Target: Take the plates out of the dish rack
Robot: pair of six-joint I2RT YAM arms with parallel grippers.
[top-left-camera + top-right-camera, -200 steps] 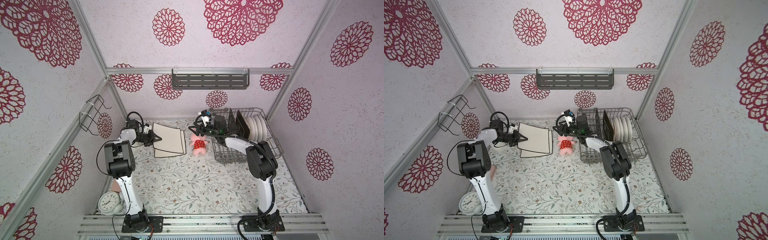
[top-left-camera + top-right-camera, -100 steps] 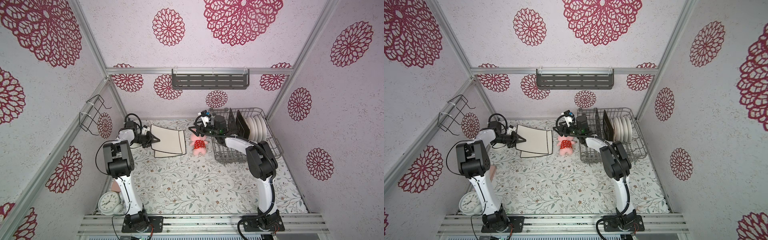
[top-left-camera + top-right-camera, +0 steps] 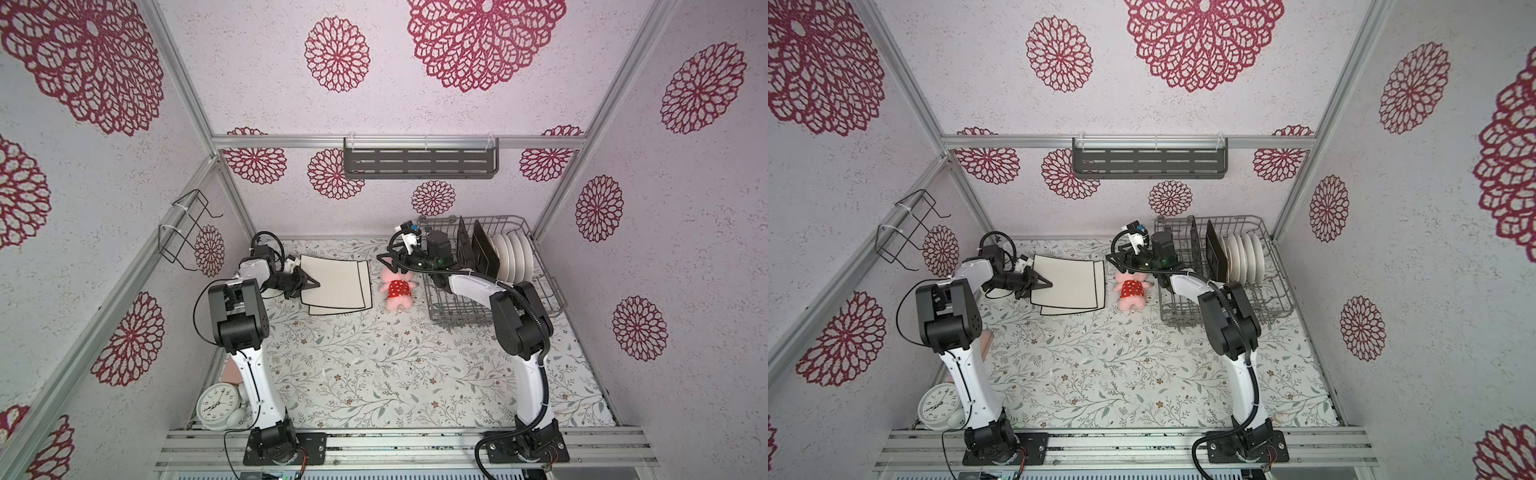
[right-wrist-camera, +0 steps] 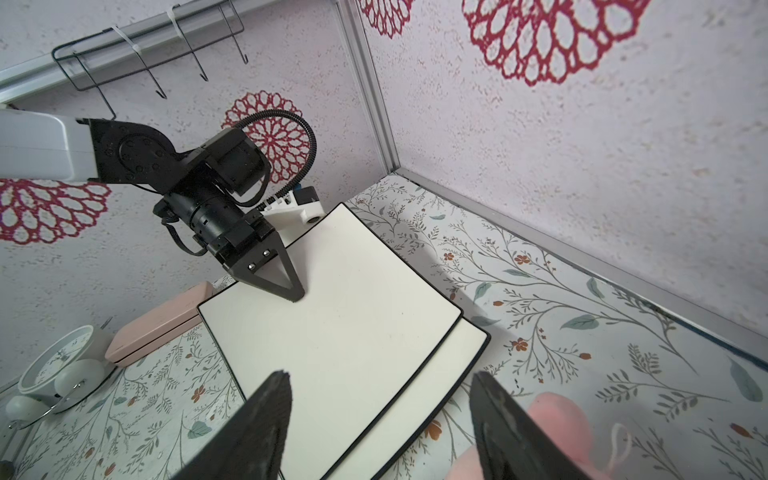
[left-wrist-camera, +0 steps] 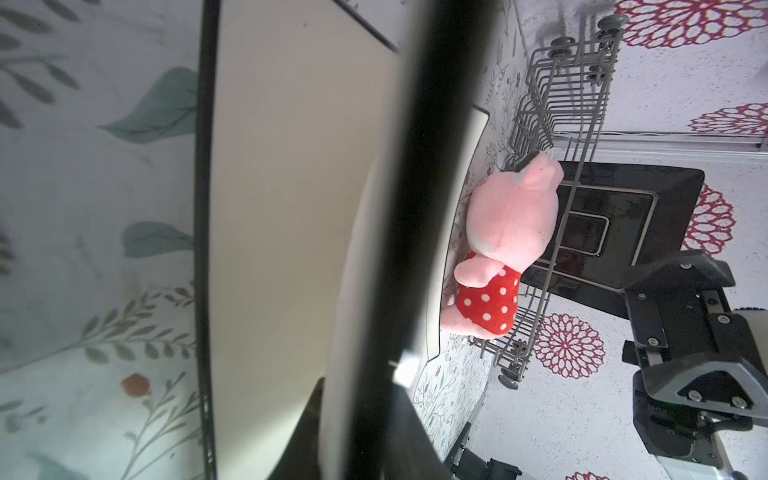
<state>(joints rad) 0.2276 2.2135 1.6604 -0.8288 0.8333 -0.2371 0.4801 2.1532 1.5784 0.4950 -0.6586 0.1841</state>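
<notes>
My left tool (image 4: 296, 294) meets the upper cream square dark-edged plate (image 4: 332, 345) at its rim, grip unclear; my right tool (image 4: 380, 376) is spread wide, empty.

Top views high overhead; wrist views close, both toward cream plates (image 4: 332, 332), left seemingly half-blocked.

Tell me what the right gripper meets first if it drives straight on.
Probably the stacked cream square plates with dark edges, lying flat ahead of the right gripper; the pink plush toy sits just beside that line. Depth is hard to judge.
</notes>
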